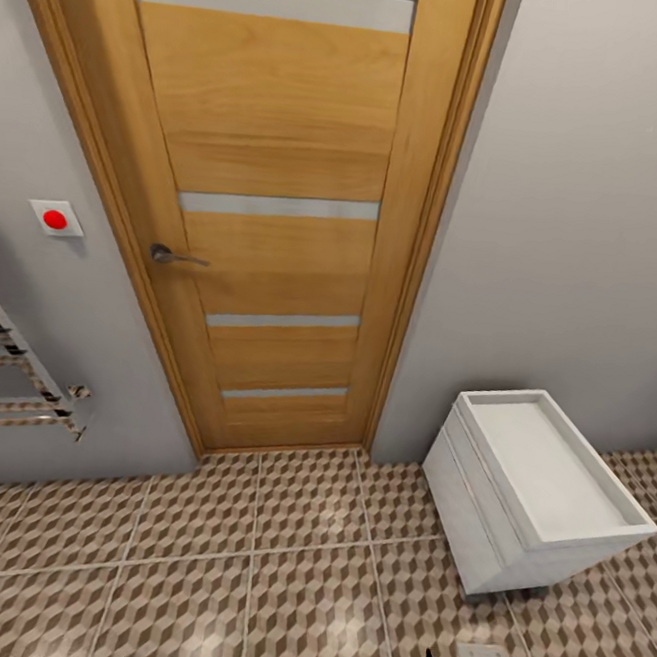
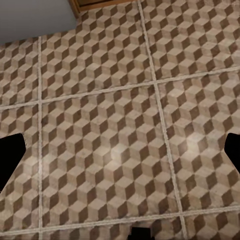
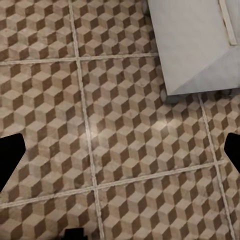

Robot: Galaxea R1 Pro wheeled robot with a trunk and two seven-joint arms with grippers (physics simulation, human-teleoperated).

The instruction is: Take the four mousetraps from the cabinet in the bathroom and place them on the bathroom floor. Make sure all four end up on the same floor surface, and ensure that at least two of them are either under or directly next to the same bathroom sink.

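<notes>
Robot faces a closed orange-brown wooden door [image 1: 270,202]; cube-patterned tiled bathroom floor [image 1: 244,582] below. Both grippers hang open and empty over tiles, left gripper [image 2: 120,155], right gripper [image 3: 120,155]. White boxy unit [image 1: 539,489], a drawer cabinet, lies nearer the right arm. Mousetraps unseen here.

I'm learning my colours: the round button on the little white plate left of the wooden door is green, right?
Not quite. The round button on the small white wall plate, left of the tan wooden door, is red, not green. The head view shows it.
</notes>
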